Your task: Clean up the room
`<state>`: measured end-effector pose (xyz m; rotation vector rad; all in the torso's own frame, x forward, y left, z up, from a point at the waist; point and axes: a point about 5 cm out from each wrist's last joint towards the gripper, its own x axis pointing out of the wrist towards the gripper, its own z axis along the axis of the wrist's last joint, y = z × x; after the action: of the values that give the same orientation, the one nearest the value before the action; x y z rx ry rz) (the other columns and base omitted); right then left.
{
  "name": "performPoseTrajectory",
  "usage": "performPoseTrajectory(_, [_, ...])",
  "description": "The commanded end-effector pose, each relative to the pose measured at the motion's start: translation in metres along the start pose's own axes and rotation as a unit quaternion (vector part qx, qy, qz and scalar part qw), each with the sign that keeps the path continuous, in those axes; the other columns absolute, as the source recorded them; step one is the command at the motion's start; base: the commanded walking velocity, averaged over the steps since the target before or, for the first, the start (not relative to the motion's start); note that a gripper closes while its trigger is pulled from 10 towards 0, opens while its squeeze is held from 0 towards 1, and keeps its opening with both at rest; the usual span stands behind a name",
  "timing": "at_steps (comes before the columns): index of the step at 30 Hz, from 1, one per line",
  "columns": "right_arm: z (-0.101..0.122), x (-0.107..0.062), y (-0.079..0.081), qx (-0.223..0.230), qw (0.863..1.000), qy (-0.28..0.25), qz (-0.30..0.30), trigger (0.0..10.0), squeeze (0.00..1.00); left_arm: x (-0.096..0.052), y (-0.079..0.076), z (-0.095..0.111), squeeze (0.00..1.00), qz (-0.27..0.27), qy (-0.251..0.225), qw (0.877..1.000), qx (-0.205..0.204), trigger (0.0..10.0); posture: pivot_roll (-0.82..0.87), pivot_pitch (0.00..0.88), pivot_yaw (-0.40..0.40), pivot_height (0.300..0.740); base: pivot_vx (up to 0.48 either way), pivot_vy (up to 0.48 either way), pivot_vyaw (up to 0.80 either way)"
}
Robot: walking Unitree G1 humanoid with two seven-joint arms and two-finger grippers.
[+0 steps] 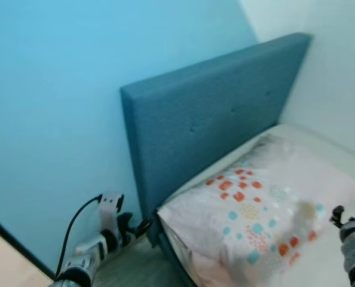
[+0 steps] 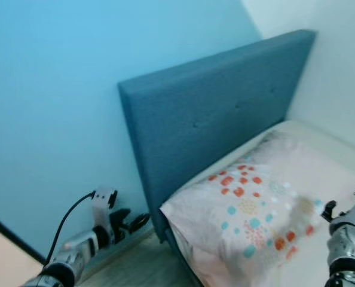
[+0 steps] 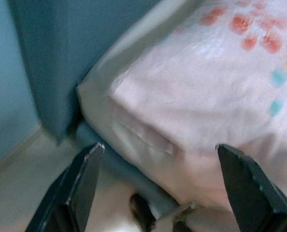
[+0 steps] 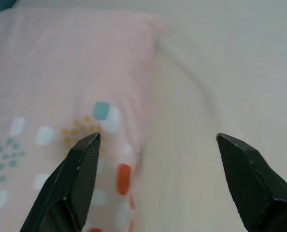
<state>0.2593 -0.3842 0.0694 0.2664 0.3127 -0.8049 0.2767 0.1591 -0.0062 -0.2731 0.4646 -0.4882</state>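
Observation:
A pink pillow (image 1: 255, 215) with orange and teal squares lies at the head of the bed, against the blue padded headboard (image 1: 207, 119). My left gripper (image 1: 138, 226) is low beside the bed's corner. It is open, with nothing between its fingers (image 3: 88, 174), and it faces the pillow's end (image 3: 206, 87). My right gripper (image 1: 337, 214) hovers over the pillow's right side. It too is open and empty. Its fingers (image 4: 80, 169) straddle the pillow's edge (image 4: 51, 82) and the pale sheet (image 4: 221, 72).
A light blue wall (image 1: 58, 119) runs behind the headboard, with a pale baseboard (image 1: 16, 245) at the floor (image 1: 4, 263). A white wall stands to the right of the bed. The cream mattress (image 1: 321, 143) stretches past the pillow.

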Motion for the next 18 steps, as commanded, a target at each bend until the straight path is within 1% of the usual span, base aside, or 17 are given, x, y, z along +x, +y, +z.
performPoseTrajectory(1, [-0.008, -0.002, 0.009, -0.004, 1.0, 0.013, 0.009, 10.0, 0.0, 0.001, -0.003, -0.007, 0.0, 0.004, 0.017, 1.0, -0.011, 10.0, -0.08, 0.068, 0.03, 0.74, -0.48, 0.0, -0.69])
performPoseTrajectory(3, [-0.01, -0.002, 0.012, -0.006, 1.0, 0.017, 0.011, 10.0, 0.0, 0.002, -0.007, -0.011, 0.0, -0.008, 0.024, 1.0, -0.018, 10.0, -0.08, 0.068, 0.031, 0.74, -0.478, 0.0, -0.7])
performPoseTrajectory(6, [-0.011, -0.002, 0.014, -0.005, 1.0, 0.018, 0.014, 10.0, 0.0, 0.003, -0.006, -0.007, 0.0, -0.001, 0.014, 1.0, -0.011, 10.0, -0.08, 0.066, 0.033, 0.74, -0.418, 0.0, -0.7])
performPoseTrajectory(7, [-0.01, -0.002, 0.016, -0.004, 1.0, 0.018, 0.015, 10.0, 0.0, 0.003, -0.004, -0.005, 0.0, 0.012, 0.008, 1.0, -0.007, 10.0, -0.08, 0.066, 0.035, 0.74, 0.0, 0.0, -0.69])
performPoseTrajectory(8, [-0.01, -0.002, 0.016, -0.004, 1.0, 0.018, 0.015, 10.0, 0.0, 0.003, -0.004, -0.005, 0.0, 0.012, 0.008, 1.0, -0.007, 10.0, -0.08, 0.066, 0.035, 0.74, 0.0, 0.0, -0.69])
performPoseTrajectory(9, [-0.01, -0.002, 0.016, -0.003, 1.0, 0.017, 0.017, 10.0, 0.0, 0.003, -0.002, -0.002, 0.0, 0.029, 0.002, 1.0, 0.0, 10.0, -0.08, 0.066, 0.035, 0.74, 0.0, 0.0, -0.7])
performPoseTrajectory(10, [-0.01, -0.003, 0.018, -0.002, 1.0, 0.017, 0.019, 10.0, 0.0, 0.004, 0.001, 0.001, 0.0, 0.046, -0.004, 0.999, 0.0, 10.0, -0.08, 0.061, 0.038, 0.74, 0.0, 0.0, -0.7])
performPoseTrajectory(11, [-0.01, -0.003, 0.018, -0.002, 1.0, 0.017, 0.019, 10.0, 0.0, 0.004, 0.001, 0.001, 0.0, 0.046, -0.004, 0.999, 0.0, 10.0, -0.08, 0.061, 0.038, 0.74, 0.0, 0.0, -0.7])
performPoseTrajectory(13, [-0.011, -0.003, 0.023, 0.001, 1.0, 0.015, 0.027, 10.0, 0.0, 0.005, 0.005, 0.008, 0.0, 0.077, -0.017, 0.997, -0.003, 10.0, -0.08, 0.058, 0.042, 0.74, 0.0, 0.0, -0.69])
performPoseTrajectory(18, [-0.012, -0.004, 0.028, 0.002, 0.999, 0.013, 0.037, 10.0, 0.0, 0.006, 0.008, 0.015, 0.0, 0.101, -0.03, 0.994, 0.0, 10.0, -0.08, 0.056, 0.044, 0.74, 0.0, 0.0, -0.7])
